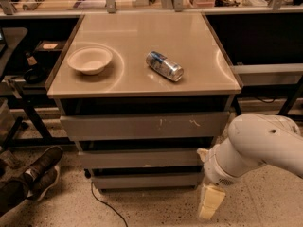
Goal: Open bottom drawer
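The bottom drawer (147,180) is the lowest, narrowest plain grey front of the cabinet, with a dark gap showing above it. Above it are the mid-width grey front (139,158) and the widest grey front with white scratch marks (144,125). My gripper (209,202) hangs low off the white arm (255,145), just right of the bottom drawer's right end and close to the floor. Its cream-coloured end points down.
On the beige cabinet top (189,32) sit a white bowl (90,59) and a can lying on its side (164,65). A shoe (40,167) and a black cable (102,203) lie on the speckled floor at left. Dark shelving flanks both sides.
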`<state>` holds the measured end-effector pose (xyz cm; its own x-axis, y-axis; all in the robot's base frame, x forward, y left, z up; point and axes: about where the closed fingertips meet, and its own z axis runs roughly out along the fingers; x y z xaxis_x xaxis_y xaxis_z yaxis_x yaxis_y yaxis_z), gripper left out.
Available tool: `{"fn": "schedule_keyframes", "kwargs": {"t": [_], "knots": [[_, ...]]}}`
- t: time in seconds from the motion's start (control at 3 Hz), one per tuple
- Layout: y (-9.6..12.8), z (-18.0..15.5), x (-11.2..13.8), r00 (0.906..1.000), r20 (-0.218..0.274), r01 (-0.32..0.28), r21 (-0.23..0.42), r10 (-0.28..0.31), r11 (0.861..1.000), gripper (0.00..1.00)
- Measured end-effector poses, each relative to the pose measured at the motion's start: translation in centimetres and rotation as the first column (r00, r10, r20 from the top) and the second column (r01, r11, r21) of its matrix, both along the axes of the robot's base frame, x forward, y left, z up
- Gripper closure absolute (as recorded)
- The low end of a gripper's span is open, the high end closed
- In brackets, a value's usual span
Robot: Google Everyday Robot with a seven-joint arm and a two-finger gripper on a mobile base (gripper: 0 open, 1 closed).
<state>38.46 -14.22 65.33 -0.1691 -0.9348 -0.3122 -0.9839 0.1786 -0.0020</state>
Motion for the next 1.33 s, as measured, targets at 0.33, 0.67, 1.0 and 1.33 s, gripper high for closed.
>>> {"fn": "schedule_keyframes", "kwargs": {"t": [0.33,0.67,1.0,1.33], "knots": [[0.0,0.0,0.0,1.0000,0.000,0.000,0.000,0.000,1.000,0.00],[0.6,-3.4,0.3,0.9993,-0.035,0.011,0.022,-0.010,1.000,0.00],[1.4,-9.4,1.0,0.9991,-0.043,-0.002,0.032,0.004,0.999,0.00],[1.8,-14.7,3.0,0.9996,-0.029,0.003,0.038,-0.002,0.999,0.00]]}}
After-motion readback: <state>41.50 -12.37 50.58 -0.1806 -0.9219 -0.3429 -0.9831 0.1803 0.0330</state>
